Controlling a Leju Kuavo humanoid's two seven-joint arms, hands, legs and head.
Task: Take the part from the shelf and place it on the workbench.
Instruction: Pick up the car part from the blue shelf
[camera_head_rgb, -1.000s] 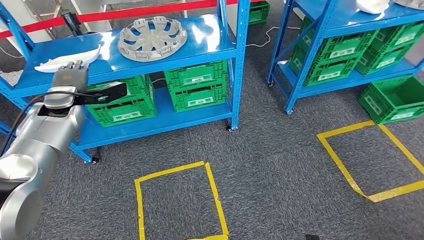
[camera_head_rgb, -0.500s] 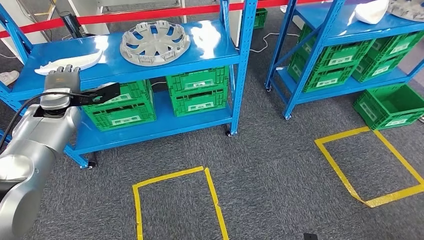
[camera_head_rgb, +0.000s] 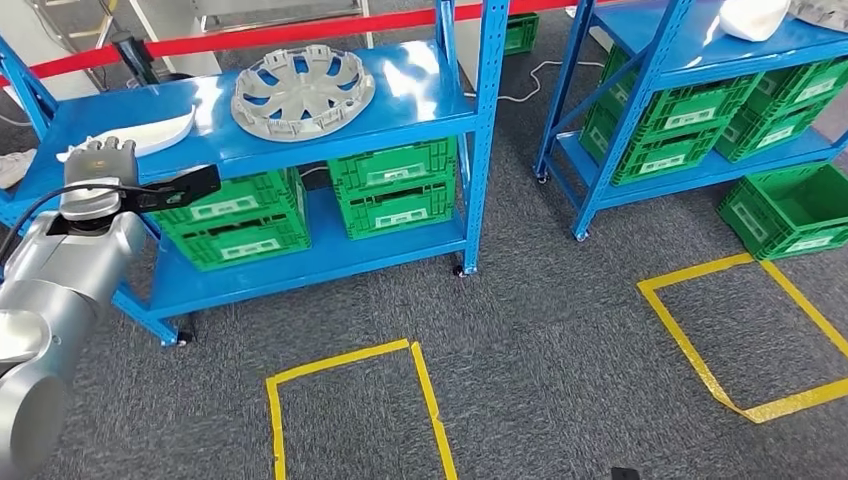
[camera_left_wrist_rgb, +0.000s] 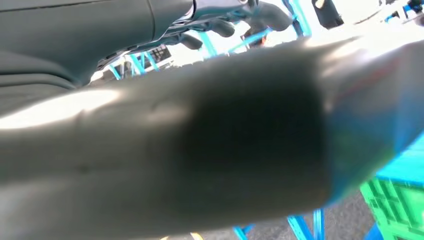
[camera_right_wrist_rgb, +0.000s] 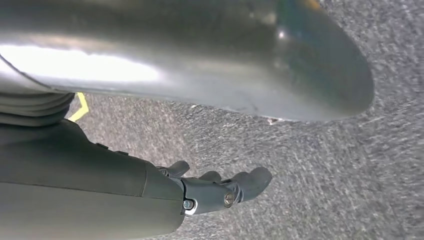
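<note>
Currently the left robot hand (camera_head_rgb: 98, 160) is raised in front of the left blue shelf (camera_head_rgb: 330, 120), level with its top deck, holding nothing; its fingers look loosely apart in the head view, with no contact on any part. The white curved part (camera_head_rgb: 150, 135) lies on the top deck just beyond that hand, at the far left. The grey wheel cover (camera_head_rgb: 303, 90) sits to its right on the same deck, well apart from the hand. Which of the two is the task's part I cannot tell; the white one is nearer the hand.

The right robot hand (camera_right_wrist_rgb: 220, 187) hangs over the carpet, fingers open, empty.

Step in hand, as judged: the reach. To do it well:
- bring the palm over the part before closing;
- clear the deck's front edge;
- grip mid-length, since a thin curved shell may tip or slide.

No workbench is in sight.
</note>
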